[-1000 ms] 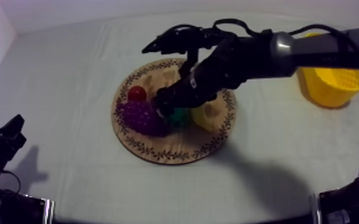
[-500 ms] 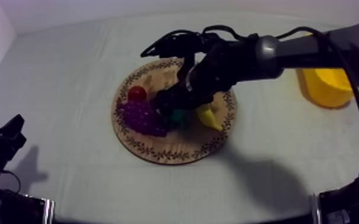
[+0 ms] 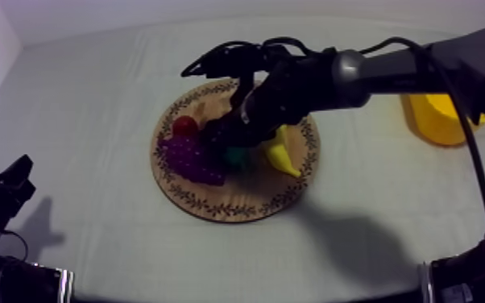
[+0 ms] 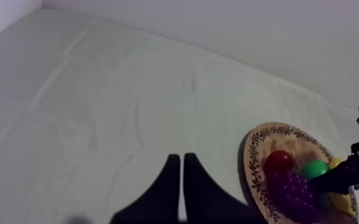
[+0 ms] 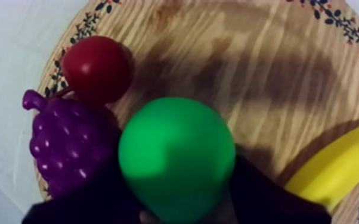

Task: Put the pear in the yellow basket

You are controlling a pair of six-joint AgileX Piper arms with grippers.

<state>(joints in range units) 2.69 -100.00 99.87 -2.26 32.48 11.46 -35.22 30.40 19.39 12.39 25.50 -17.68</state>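
The green pear (image 5: 176, 158) lies on the round wooden board (image 5: 265, 71) between the grapes and the banana. My right gripper (image 5: 179, 205) has a finger on each side of it, closing but not yet shut on the pear. From above, the right arm reaches in from the upper right, and its gripper (image 3: 228, 143) covers most of the pear (image 3: 236, 155) on the board (image 3: 213, 205). The yellow basket (image 3: 439, 121) stands at the right, partly behind the arm. My left gripper (image 4: 182, 164) rests low at the left (image 3: 8, 189), fingers together and holding nothing.
Purple grapes (image 3: 191, 159) and a small red fruit (image 3: 184, 126) lie on the board's left side, close against the pear. A banana (image 3: 282, 155) lies just to the pear's right. Bare cloth surrounds the board.
The right arm has swung a little to the left over the board, uncovering the banana. Its gripper has settled down around the pear. The left arm has stayed still.
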